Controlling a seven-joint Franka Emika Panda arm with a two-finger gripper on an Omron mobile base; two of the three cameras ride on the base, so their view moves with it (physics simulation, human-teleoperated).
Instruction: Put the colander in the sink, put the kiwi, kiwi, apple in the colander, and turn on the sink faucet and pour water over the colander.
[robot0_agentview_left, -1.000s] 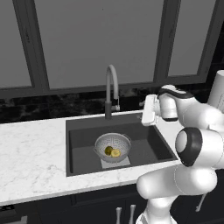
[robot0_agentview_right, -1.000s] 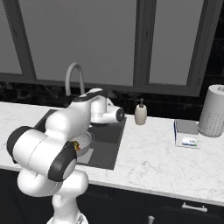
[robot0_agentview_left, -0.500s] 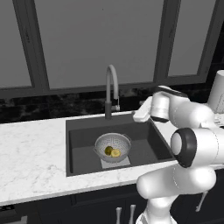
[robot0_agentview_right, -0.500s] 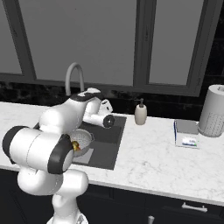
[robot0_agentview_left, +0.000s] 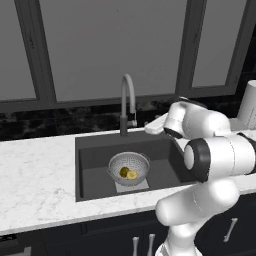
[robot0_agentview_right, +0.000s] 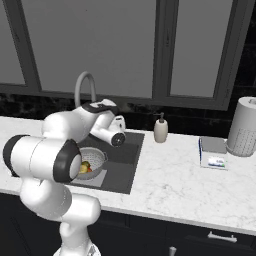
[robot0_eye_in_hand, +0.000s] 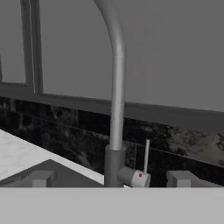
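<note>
While the arm reaches toward the tap:
Jaws: spread wide, holding nothing.
Sink faucet (robot0_eye_in_hand: 116, 109): directly ahead of the fingertips (robot0_eye_in_hand: 41, 178), side lever upright.
Colander (robot0_agentview_left: 129, 168): inside sink (robot0_agentview_left: 95, 160), on bottom plate.
Kiwis (robot0_agentview_left: 128, 173): in colander.
Apple (robot0_agentview_right: 89, 169): in colander.
Soap dispenser (robot0_agentview_right: 161, 129): on desk (robot0_agentview_right: 170, 180).

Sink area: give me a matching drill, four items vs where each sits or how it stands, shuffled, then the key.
Items:
1. colander
2. faucet
3. soap dispenser
4. gripper

Descriptions:
A. on the counter right of the sink
B. open, facing the lever
C. in the basin, fruit inside
D. rises behind the sink, no water running

Pairs: 1-C, 2-D, 3-A, 4-B
</note>
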